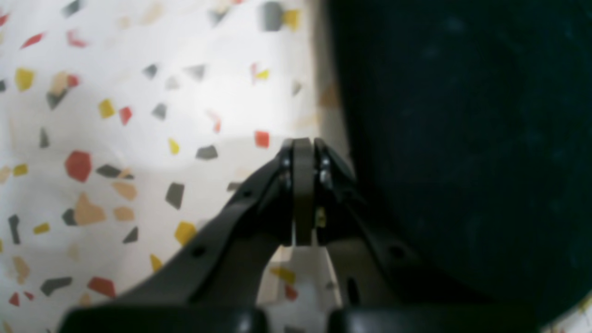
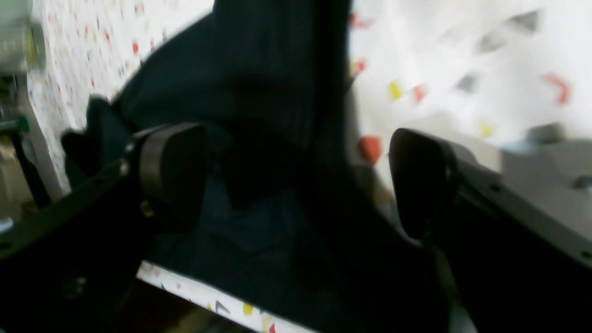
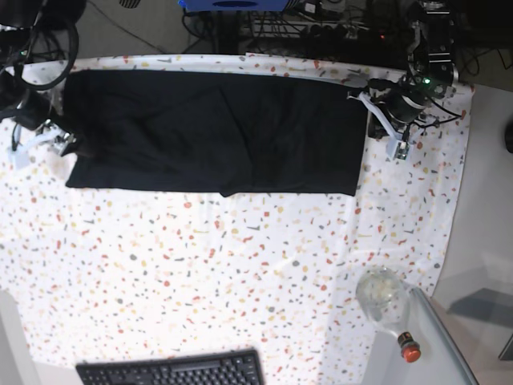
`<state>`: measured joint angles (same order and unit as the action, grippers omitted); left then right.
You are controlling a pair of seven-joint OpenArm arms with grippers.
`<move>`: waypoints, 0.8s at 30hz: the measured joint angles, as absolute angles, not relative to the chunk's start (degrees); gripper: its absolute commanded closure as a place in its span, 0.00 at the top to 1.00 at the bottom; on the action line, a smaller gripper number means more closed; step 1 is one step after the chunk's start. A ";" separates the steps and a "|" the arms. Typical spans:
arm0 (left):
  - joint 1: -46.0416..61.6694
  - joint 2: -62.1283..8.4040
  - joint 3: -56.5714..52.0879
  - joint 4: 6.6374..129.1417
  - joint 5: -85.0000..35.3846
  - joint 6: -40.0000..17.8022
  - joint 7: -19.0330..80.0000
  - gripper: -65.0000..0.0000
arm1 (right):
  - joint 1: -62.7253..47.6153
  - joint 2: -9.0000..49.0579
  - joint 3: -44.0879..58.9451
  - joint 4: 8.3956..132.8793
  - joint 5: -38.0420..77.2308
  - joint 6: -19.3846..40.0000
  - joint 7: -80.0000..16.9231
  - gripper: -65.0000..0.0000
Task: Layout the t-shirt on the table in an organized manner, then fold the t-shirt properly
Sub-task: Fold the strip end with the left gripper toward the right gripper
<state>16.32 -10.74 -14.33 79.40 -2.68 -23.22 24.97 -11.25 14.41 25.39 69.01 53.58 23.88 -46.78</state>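
The black t-shirt (image 3: 216,132) lies as a long flat band across the far part of the speckled table (image 3: 208,265). My left gripper (image 3: 377,127) is at the shirt's right edge. In the left wrist view it (image 1: 303,150) is shut with nothing between the fingers, over the table cloth (image 1: 138,115) just beside the shirt's edge (image 1: 462,138). My right gripper (image 3: 69,146) is at the shirt's left end. In the right wrist view it (image 2: 296,180) is open, one finger on each side of a dark fold of the shirt (image 2: 259,92).
A black keyboard (image 3: 172,370) lies at the near edge. A red-capped glass bottle (image 3: 409,349) lies at the near right. Cables and equipment (image 3: 321,24) run behind the table. A grey side surface (image 3: 489,241) is at the right.
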 measured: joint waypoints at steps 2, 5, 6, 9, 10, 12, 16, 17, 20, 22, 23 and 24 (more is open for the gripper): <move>16.34 -9.85 -14.31 79.40 -2.28 -22.68 24.75 0.00 | -12.58 14.35 22.94 71.16 53.41 23.92 -46.85 0.89; 16.21 -9.87 -14.11 79.37 -2.37 -22.74 24.60 0.00 | -13.72 13.98 20.60 72.75 53.58 24.05 -47.13 0.89; 16.16 -9.85 -14.04 79.37 -2.33 -22.74 24.64 0.00 | -13.65 13.93 20.32 72.75 53.58 24.05 -46.94 0.89; 15.51 -9.67 -13.78 78.96 -2.13 -22.72 24.95 0.00 | -13.06 14.06 20.23 72.75 53.56 24.05 -46.85 0.82; 15.14 -9.58 -13.34 78.26 -2.37 -22.65 24.23 0.00 | -12.91 14.11 20.12 72.75 53.54 24.05 -46.81 0.78; 14.55 -9.63 -12.38 77.23 -2.37 -22.46 23.05 0.00 | -12.47 14.09 19.92 72.51 53.10 24.03 -46.83 0.70; 13.89 -10.00 -9.67 76.62 -2.37 -21.26 22.76 0.00 | -10.13 13.98 19.75 68.36 53.25 24.03 -46.78 0.57; 13.80 -9.93 -9.34 76.58 -2.35 -21.15 22.52 0.00 | -9.69 14.11 19.77 67.22 53.82 24.05 -46.68 0.53; 13.63 -9.69 -8.95 76.58 -2.37 -21.15 22.44 0.00 | -8.97 14.22 20.27 65.28 53.74 24.08 -46.26 0.33; 13.47 -9.02 -9.26 76.58 -1.89 -21.15 22.41 0.00 | -8.97 14.26 20.27 65.10 53.10 24.05 -45.23 0.17; 13.37 -8.88 -9.21 76.58 -1.85 -21.10 22.41 0.00 | -8.95 14.26 20.27 65.12 53.17 24.03 -44.62 0.09; 13.34 -8.86 -9.06 76.51 -1.91 -21.10 22.41 0.00 | -8.88 14.26 20.25 65.12 53.17 24.03 -44.14 0.00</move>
<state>13.34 -8.86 -9.06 76.51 -1.91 -21.10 22.41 -8.88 14.26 20.25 65.12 53.17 24.03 -44.14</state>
